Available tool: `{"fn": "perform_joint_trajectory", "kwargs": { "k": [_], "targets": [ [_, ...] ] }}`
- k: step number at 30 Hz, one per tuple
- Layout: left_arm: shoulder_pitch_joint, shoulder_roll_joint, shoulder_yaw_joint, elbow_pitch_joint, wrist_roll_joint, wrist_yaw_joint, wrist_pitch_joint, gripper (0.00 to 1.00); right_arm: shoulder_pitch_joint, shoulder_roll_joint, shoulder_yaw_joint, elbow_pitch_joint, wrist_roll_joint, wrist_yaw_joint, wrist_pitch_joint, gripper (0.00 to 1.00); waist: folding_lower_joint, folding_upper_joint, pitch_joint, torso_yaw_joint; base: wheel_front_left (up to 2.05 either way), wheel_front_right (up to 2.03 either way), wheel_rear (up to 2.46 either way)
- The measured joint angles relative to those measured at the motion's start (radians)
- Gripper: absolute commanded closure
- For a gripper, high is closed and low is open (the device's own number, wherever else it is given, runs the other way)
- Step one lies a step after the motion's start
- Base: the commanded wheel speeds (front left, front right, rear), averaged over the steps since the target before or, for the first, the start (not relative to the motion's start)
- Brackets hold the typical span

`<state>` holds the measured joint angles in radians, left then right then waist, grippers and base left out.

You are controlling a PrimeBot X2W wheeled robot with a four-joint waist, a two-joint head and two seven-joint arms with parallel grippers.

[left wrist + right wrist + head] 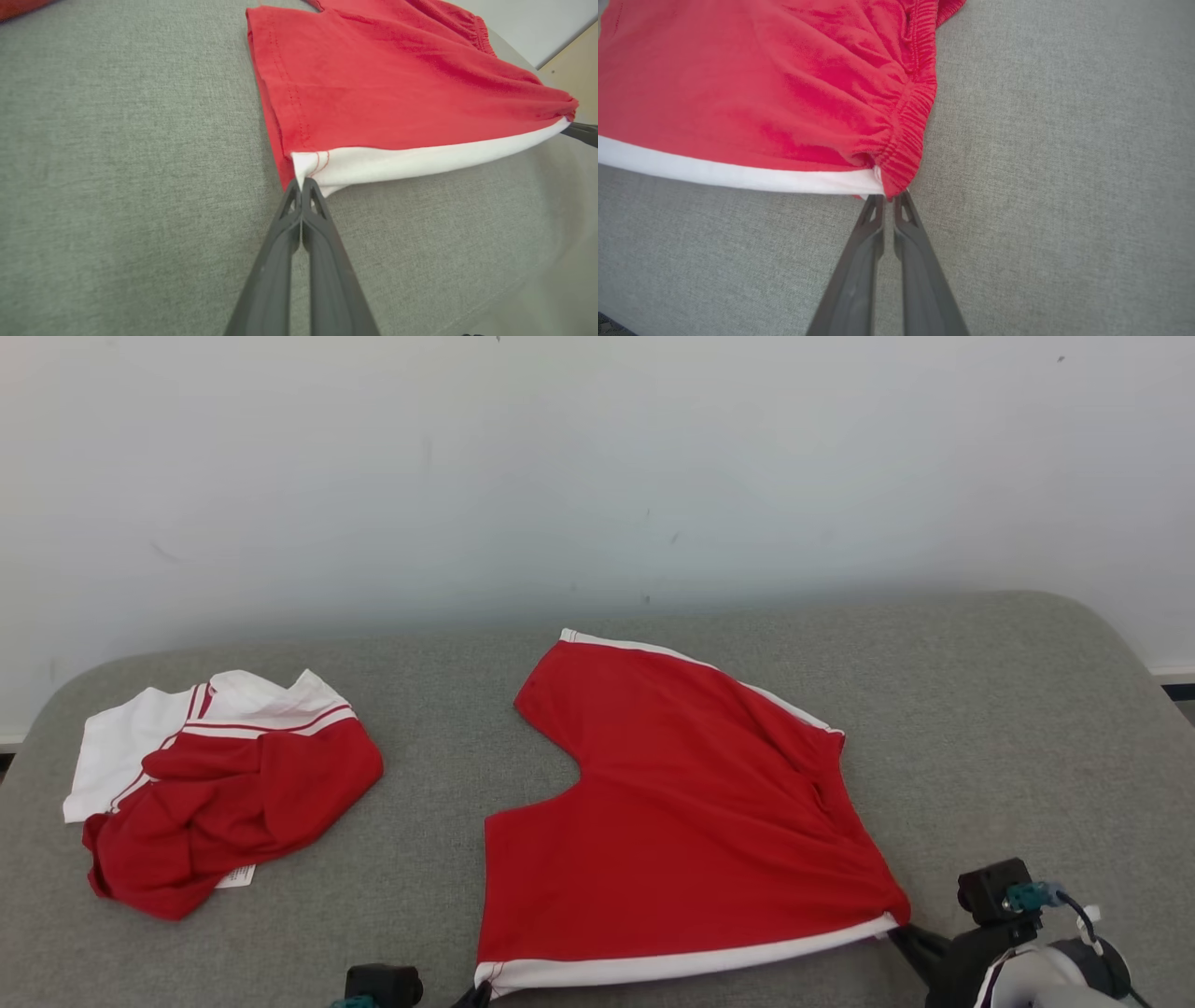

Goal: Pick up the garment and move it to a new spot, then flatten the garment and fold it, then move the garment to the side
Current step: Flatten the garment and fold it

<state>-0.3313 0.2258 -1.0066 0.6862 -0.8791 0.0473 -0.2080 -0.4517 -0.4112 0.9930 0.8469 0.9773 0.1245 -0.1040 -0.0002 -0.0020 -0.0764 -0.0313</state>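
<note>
Left fingers (275, 252), right fingers (859, 261) pinch shorts (672, 821); bundle (224, 803) apart.

Listed: garment (691, 821), solid red, with a white band (691, 964) along one edge and red stitching across the band's corner; second garment (224, 803), red and white, with thin red stripes on the white; label (235, 876), white; table cover (980, 709), flecked grey; wall (597, 476), off-white; left gripper (301, 183) and right gripper (888, 198), both dark grey.

A crumpled red-and-white shirt (224, 793) lies far left on the grey table (980, 709).
</note>
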Motion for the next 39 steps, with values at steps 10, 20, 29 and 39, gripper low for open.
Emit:
{"fn": "perform_joint_trajectory", "kwargs": {
  "k": [10,20,29,39],
  "targets": [
    [0.024,0.002,-0.025,-0.004,0.015,0.033,0.043,1.00,0.057,0.006,0.004,-0.031,0.025,-0.004,0.043,1.00,0.0002,0.0000,-0.005,-0.007,0.00,0.00,0.00],
    [0.020,-0.003,-0.045,0.014,0.051,0.058,0.093,0.89,0.056,0.006,0.015,-0.050,0.024,-0.030,0.079,0.75,0.0002,0.0002,-0.006,-0.006,0.00,0.00,0.00],
    [0.021,-0.002,-0.009,0.007,0.033,0.059,0.090,0.00,0.058,-0.003,-0.004,-0.082,0.051,-0.036,0.087,0.00,0.0002,0.0002,-0.009,0.003,0.00,0.00,0.00],
    [0.026,0.036,0.058,-0.073,0.017,0.068,0.020,0.00,0.110,-0.069,-0.062,-0.196,0.120,-0.032,0.073,0.00,0.0002,0.0002,-0.020,0.014,0.00,0.00,0.00]
  ]
}}
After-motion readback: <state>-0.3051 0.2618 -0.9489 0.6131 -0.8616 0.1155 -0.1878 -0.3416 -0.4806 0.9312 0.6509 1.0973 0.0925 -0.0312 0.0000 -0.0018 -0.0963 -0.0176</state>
